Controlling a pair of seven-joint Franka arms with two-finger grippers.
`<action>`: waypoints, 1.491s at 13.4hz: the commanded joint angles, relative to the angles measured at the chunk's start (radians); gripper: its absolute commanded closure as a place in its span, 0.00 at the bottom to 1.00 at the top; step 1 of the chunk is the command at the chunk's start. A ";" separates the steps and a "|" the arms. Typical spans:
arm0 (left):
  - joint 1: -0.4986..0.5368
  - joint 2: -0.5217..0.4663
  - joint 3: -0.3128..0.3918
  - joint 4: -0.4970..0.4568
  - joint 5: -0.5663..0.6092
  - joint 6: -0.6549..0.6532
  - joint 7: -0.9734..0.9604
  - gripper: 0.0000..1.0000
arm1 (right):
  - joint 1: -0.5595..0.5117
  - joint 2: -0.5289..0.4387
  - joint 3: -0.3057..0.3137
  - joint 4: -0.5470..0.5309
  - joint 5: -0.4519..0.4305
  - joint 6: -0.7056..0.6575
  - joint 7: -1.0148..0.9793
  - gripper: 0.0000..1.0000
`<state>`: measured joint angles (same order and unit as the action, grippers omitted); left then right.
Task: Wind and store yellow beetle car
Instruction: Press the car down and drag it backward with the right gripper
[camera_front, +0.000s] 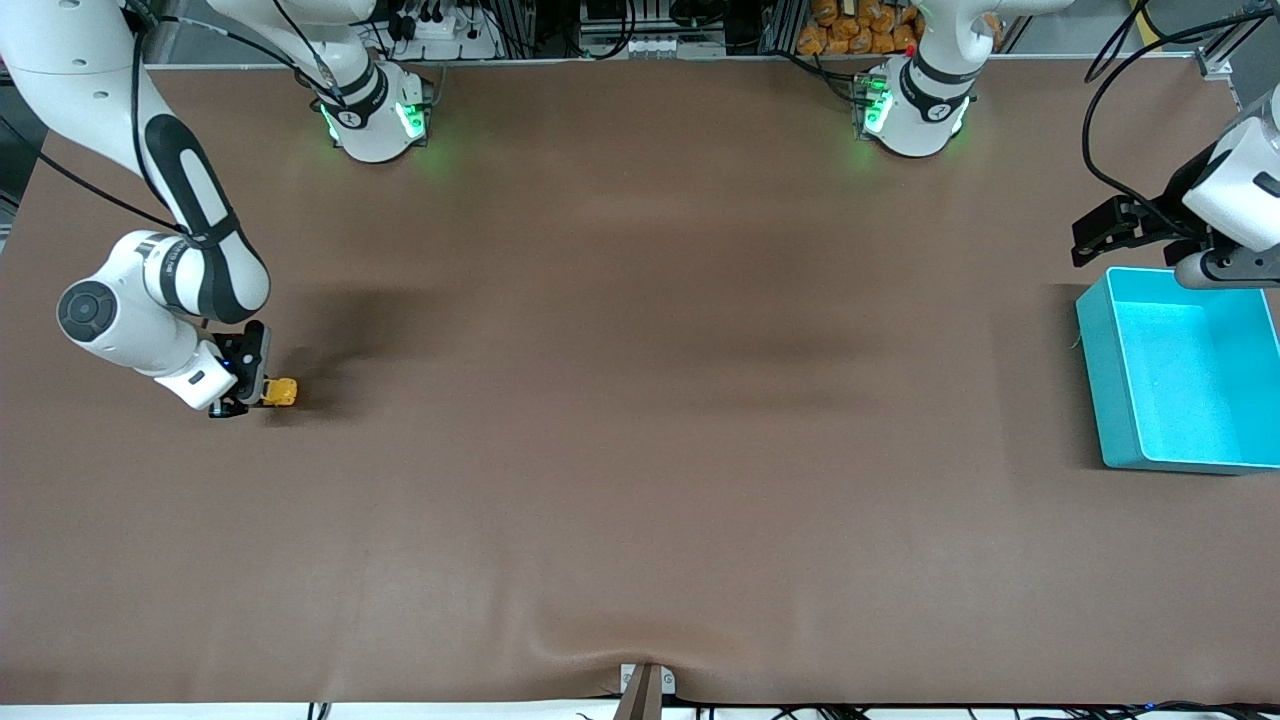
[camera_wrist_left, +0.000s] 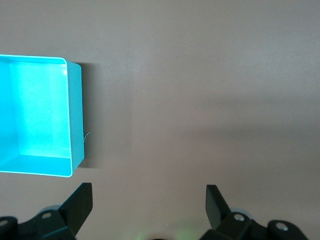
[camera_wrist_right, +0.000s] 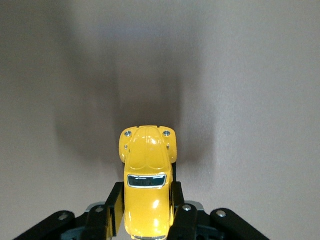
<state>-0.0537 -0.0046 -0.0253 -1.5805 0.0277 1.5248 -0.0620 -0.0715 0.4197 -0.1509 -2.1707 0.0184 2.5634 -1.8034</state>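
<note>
- Two tools, one load: right tool (camera_front: 252, 392) clamped on yellow beetle car (camera_front: 281, 392) low at the right arm's end of the surface (camera_front: 640, 450), nose pointing away from the fingers.
- Well apart: teal bin (camera_front: 1100, 390); left tool (camera_wrist_left: 149, 200) waiting beside it, spread wide, empty.

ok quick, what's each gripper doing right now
Left gripper: open, holding nothing, waiting beside the teal bin.
Right gripper: closed on the yellow beetle car, at the right arm's end of the table.
</note>
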 joint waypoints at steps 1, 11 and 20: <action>0.000 -0.011 0.004 -0.004 -0.009 -0.002 0.016 0.00 | -0.043 0.060 0.013 0.038 -0.011 0.012 -0.027 0.75; 0.000 -0.012 0.008 -0.006 -0.008 -0.002 0.013 0.00 | -0.102 0.099 0.013 0.092 -0.003 0.001 -0.108 0.75; 0.000 -0.012 0.008 -0.006 -0.008 -0.003 0.014 0.00 | -0.177 0.120 0.016 0.117 0.000 0.000 -0.129 0.75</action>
<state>-0.0537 -0.0046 -0.0209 -1.5805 0.0275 1.5252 -0.0609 -0.2058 0.4708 -0.1513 -2.0856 0.0188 2.5430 -1.9134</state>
